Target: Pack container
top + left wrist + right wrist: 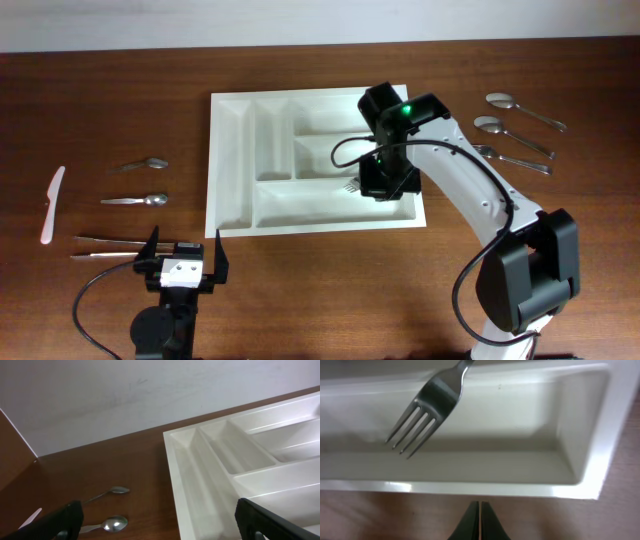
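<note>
Container (232, 160) lies flat in the middle of the wooden table (320, 300), and you see it as a white tray with two narrow upright compartments on its left and three long ones on its right. Your right gripper (385, 185) hangs over the right end of the long compartment nearest to the robot. In the right wrist view its fingertips (475, 520) are pressed together with only a thin line between them, and nothing shows between them. A metal fork (427, 402) is in that same compartment, apart from the fingertips. Its tines point away from the tray's end wall, and its handle runs out of the picture. From overhead only the tines (350, 187) show beside the gripper.

Your left gripper (184, 255) is near the front left corner of the tray, off the tray, with its jaws wide apart and empty. Left of the tray you have two spoons (150, 162), a white plastic knife (52, 205) and two long thin metal pieces (105, 247). Right of the tray lie two more spoons (505, 100) and a second fork (515, 158).
</note>
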